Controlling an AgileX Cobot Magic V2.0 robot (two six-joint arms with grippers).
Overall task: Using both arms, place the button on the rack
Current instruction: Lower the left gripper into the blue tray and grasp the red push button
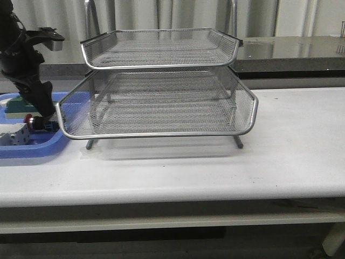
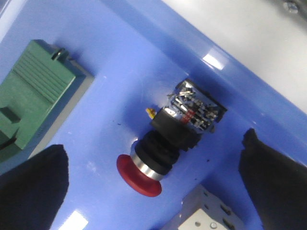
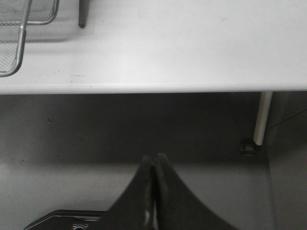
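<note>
I am lowering the spread left claw (image 2: 153,189) around the button (image 2: 165,143) in the blue tray (image 2: 120,86); I should pinch its black body squarely.

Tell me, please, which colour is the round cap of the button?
Red. The button lies in the blue tray; the left wrist view shows its cap best.

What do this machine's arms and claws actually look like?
The left arm is bulky, matte black and jointed, with a pale grey part near its top. The left gripper has two broad black fingers. The right gripper has slim, dark, tapering fingers.
</note>
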